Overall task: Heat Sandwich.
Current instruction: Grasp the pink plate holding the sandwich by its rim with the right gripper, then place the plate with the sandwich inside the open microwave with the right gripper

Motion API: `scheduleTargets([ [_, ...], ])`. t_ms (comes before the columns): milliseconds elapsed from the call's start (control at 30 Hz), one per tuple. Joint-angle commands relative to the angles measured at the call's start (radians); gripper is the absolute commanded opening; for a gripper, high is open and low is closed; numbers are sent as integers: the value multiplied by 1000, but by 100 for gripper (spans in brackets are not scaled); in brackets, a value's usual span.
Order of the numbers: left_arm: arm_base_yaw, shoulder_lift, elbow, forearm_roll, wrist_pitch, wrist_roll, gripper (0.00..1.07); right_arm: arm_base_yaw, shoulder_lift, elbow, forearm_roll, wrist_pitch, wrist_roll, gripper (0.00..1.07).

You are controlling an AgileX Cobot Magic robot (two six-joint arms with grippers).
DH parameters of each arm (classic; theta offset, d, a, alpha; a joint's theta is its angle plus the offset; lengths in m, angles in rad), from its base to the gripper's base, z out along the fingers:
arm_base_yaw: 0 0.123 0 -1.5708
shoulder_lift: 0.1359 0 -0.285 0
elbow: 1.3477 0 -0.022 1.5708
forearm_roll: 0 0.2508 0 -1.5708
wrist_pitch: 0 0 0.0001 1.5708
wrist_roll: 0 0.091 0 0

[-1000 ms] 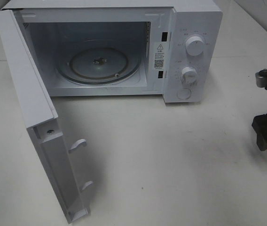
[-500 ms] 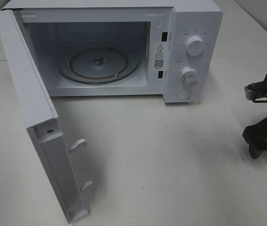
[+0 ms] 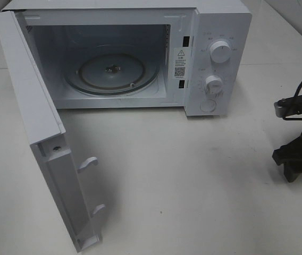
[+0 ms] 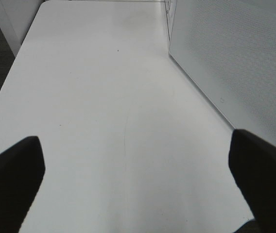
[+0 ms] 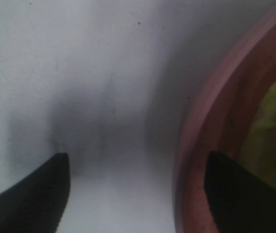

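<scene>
**Exterior high view.** A white microwave (image 3: 140, 53) stands at the far side of the white tabletop (image 3: 193, 186). Its door (image 3: 39, 133) is swung fully open toward the left, with the latch hooks on its inner edge showing. The glass turntable (image 3: 111, 71) lies bare in the cavity. The control panel carries an upper knob (image 3: 220, 52), a lower knob (image 3: 213, 83) and a round button (image 3: 208, 105) beneath them. The right claw (image 3: 295, 159) is at the right edge of the view, low over the tabletop and well apart from the microwave. Its fingers point downward. How far it is open cannot be told from here.

**Left wrist view.** The left claw (image 4: 138, 179) is spread wide, with one dark finger at each lower corner. It holds nothing, and only bare tabletop (image 4: 104, 97) lies between the fingers. The perforated face of the door (image 4: 245, 63) stands just beside it.

**Right wrist view.** The picture is blurred. The right claw (image 5: 138, 194) is open and grips nothing. One finger (image 5: 31, 194) is over the tabletop (image 5: 79, 58). The other finger (image 5: 245, 194) is over a round pink plate (image 5: 211, 111), so the plate's rim passes between the two. Whether either finger touches the rim cannot be told. The sandwich (image 5: 274, 131) lies on the plate, outside the microwave. It shows only as a yellow-green patch at the edge of the picture, just beyond the finger over the plate.
</scene>
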Motion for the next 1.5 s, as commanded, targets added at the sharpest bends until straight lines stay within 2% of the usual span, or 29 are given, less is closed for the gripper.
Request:
scheduleTargets([
  [33, 4, -17, 0, 0, -6, 1, 98, -4, -1, -5, -10, 11, 10, 62],
  [67, 4, -17, 0, 0, -6, 1, 98, -4, -1, -5, -31, 11, 19, 50],
  [133, 4, -17, 0, 0, -6, 1, 98, -4, 1, -5, -64, 11, 49, 33],
  [167, 4, -17, 0, 0, -6, 1, 98, -4, 1, -5, -64, 11, 49, 33],
  [200, 4, -17, 0, 0, -6, 1, 98, -4, 2, -5, -97, 12, 80, 17],
  [267, 4, -17, 0, 0, -6, 1, 98, -4, 2, -5, -119, 18, 98, 0],
  [833, 4, -17, 0, 0, -6, 1, 98, 0, 2, -5, -146, 56, 112, 0],
  [1133, 4, -17, 0, 0, -6, 1, 98, 67, 2, -5, -278, 161, 235, 0],
  [1500, 4, -17, 0, 0, -6, 1, 98, 93, -115, -5, -280, 251, 248, 0],
])
